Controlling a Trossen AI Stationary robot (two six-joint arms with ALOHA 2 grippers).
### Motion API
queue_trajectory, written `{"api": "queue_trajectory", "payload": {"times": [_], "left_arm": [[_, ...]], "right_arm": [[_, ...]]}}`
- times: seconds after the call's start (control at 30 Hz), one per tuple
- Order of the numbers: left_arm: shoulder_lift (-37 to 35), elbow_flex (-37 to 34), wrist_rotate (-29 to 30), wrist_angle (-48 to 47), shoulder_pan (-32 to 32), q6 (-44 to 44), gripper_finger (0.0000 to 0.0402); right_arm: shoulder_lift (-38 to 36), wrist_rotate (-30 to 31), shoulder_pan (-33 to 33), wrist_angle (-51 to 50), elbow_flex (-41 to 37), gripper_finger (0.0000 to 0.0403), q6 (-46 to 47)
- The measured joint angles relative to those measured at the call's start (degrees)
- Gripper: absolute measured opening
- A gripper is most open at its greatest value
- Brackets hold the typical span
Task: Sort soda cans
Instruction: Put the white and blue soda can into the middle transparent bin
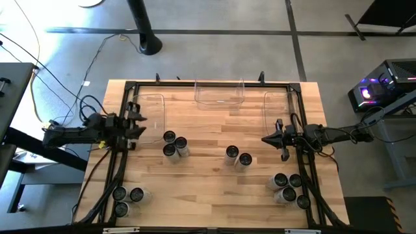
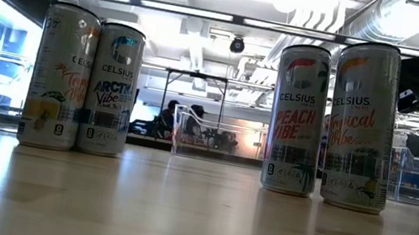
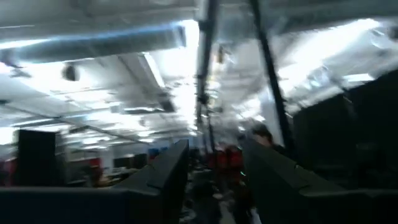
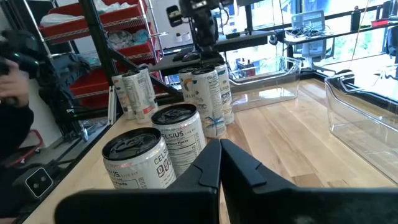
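Note:
Soda cans with dark tops stand upright on the wooden table in groups: three left of centre (image 1: 174, 144), two at the centre (image 1: 238, 156), several at the near right (image 1: 287, 188) and three at the near left (image 1: 127, 197). The low view shows tall white cans (image 2: 298, 119) side by side. My left gripper (image 1: 139, 123) is over the table's left edge, tipped upward; its fingers stand apart with nothing between them (image 3: 214, 149). My right gripper (image 1: 265, 139) is at the right, level, shut and empty (image 4: 219, 144), pointing left past the far side of the two centre cans (image 4: 155, 155).
Clear plastic bins sit at the far middle (image 1: 219, 92), far left (image 1: 153, 107) and far right (image 1: 278, 104). Black frame rails (image 1: 117, 169) run along the table's edges. Bare wood lies between the can groups. A person (image 4: 12, 68) is beyond the table.

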State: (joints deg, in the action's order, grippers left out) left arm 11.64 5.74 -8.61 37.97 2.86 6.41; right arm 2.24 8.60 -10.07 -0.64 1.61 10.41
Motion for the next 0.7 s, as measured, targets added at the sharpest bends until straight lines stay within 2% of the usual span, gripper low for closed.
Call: {"api": "queue_trajectory", "payload": {"times": [0.2,0.27,0.37,0.57,0.7], "left_arm": [[18.51,10.92,2.86,-1.07,-3.00,3.72,0.0144],[24.05,15.50,4.61,-4.11,-3.53,3.17,0.0144],[30.74,23.96,4.93,-15.20,-3.70,3.19,0.0144],[42.31,43.29,7.87,-45.14,-3.70,3.24,0.0156],[49.60,52.33,7.77,-56.35,-3.72,1.70,0.0185]], "right_arm": [[-0.01,-0.02,0.00,-0.01,0.01,0.0000,0.00],[0.00,0.00,0.00,0.00,0.02,0.0000,0.00],[-0.02,0.00,0.00,-0.01,0.00,0.0000,0.00],[-0.02,0.00,0.00,0.00,0.02,0.0000,0.00],[0.00,0.00,0.00,0.00,0.01,0.0000,0.00]]}}
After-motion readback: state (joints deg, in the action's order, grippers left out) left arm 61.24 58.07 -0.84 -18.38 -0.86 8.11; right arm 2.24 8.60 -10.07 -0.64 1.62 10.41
